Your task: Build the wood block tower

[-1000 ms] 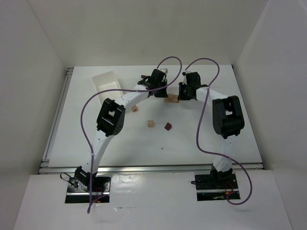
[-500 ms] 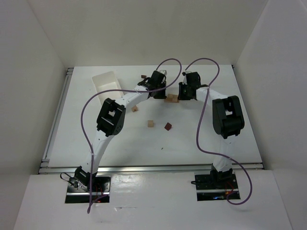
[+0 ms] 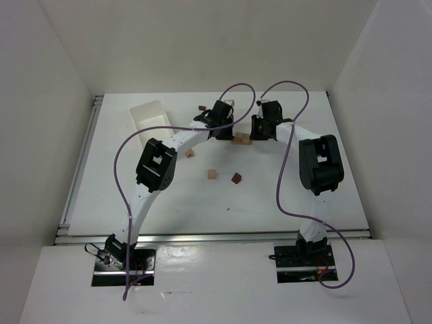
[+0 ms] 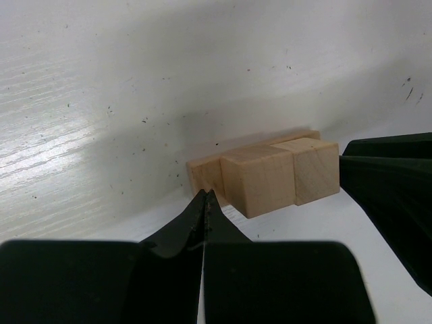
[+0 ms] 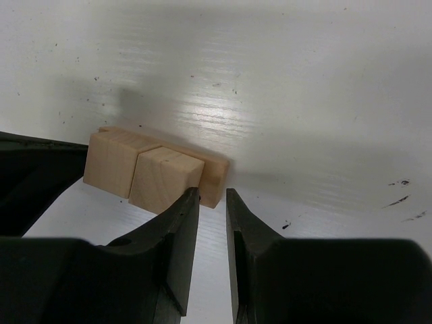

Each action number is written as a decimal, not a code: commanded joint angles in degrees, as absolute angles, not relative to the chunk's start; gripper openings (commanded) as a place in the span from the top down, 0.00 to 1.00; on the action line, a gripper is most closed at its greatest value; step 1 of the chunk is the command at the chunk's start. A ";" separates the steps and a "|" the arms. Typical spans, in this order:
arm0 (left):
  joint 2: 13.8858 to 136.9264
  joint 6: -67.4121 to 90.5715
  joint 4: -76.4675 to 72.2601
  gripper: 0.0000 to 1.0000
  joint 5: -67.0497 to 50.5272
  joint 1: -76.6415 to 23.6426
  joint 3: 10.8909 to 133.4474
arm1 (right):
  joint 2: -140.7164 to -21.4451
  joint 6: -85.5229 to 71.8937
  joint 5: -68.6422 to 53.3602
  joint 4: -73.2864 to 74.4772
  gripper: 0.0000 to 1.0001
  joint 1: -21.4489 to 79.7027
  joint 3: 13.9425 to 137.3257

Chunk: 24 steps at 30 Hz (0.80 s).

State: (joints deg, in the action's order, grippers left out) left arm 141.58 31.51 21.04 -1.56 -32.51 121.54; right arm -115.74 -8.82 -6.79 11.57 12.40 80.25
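1. Lying toward the far middle of the white table [image 3: 169, 202], a small cluster of light tan wooden blocks [image 3: 241, 139] is seen between the two grippers.
2. In the wrist views the cluster is made out as a first tan cube [image 4: 260, 181] touching a second tan cube [image 4: 312, 169] side by side. A thin tan plank [image 4: 202, 174] runs along their far side and projects past the first. Whether the cubes are set on the plank or merely against it cannot be told.
3. The left gripper [image 4: 204, 197] is held low over the table, its fingers pressed together with nothing between them. Its tips are placed just beside the plank's end and the first tan cube.
4. The right gripper [image 5: 210, 196] is held low at the opposite end of the cluster. Its fingers are parted by a narrow gap and nothing is pinched. One fingertip [image 5: 191, 196] is very near the end cube's corner, but contact cannot be judged.
5. Nearer the arm bases, well apart from the cluster, a loose tan block [image 3: 190, 153], another loose tan block [image 3: 212, 175] and a dark maroon block [image 3: 236, 178] are scattered.
6. A small maroon piece [image 3: 202, 107] is seen near the far edge, beside the left wrist.
7. A white rectangular tray [image 3: 150, 116] is set at the far left, apart from all blocks.
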 commanded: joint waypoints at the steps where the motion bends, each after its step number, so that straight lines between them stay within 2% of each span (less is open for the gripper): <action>1: 138.34 30.59 20.39 1.00 -1.24 -32.78 121.38 | -116.28 -7.48 -6.24 9.14 0.69 13.01 82.71; 7: 136.33 29.44 20.39 1.00 0.35 -32.78 121.38 | -116.81 -7.47 -5.19 9.14 0.69 13.01 83.85; 12: 134.92 28.31 23.20 1.00 2.28 -32.78 123.48 | -114.88 -6.86 0.52 9.76 0.68 13.01 83.85; 13: 134.39 28.30 24.42 1.00 3.16 -32.09 123.49 | -114.00 -6.33 1.05 9.76 0.65 13.01 83.85; 14: 132.73 28.30 25.13 0.89 3.95 -32.08 123.49 | -113.47 -6.33 1.58 9.76 0.63 13.01 83.85; 15: 131.67 28.30 25.92 0.72 3.95 -31.30 123.49 | -112.86 -5.72 2.10 9.76 0.62 13.01 83.85; 16: 130.36 28.30 26.54 0.59 3.96 -30.25 123.49 | -111.29 -5.71 2.11 10.28 0.59 13.01 83.85; 17: 128.69 28.30 27.06 0.19 4.48 -29.71 121.05 | -110.40 -5.19 2.11 10.28 0.56 13.01 83.85; 18: 124.50 28.30 27.07 0.05 5.18 -29.71 119.37 | -109.43 -5.19 2.11 10.28 0.53 13.01 83.06; 19: 122.10 28.30 27.07 0.00 6.23 -28.92 117.62 | -108.47 -4.66 2.11 10.28 0.51 13.01 83.06; 20: 119.64 27.52 27.07 0.00 7.55 -28.92 115.68 | -106.19 -4.66 0.54 10.28 0.50 13.01 82.27; 21: 117.01 27.51 26.55 0.00 10.60 -28.92 111.23 | -105.13 -3.70 -0.86 9.76 0.42 13.01 81.22; 24: 106.46 26.63 26.54 0.00 15.97 -28.39 102.44 | -101.26 -1.77 -6.57 10.28 0.29 13.53 78.94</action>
State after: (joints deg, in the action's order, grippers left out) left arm 116.25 28.32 27.07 8.95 -28.77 107.77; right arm -108.42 -4.60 -1.83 11.79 12.45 80.18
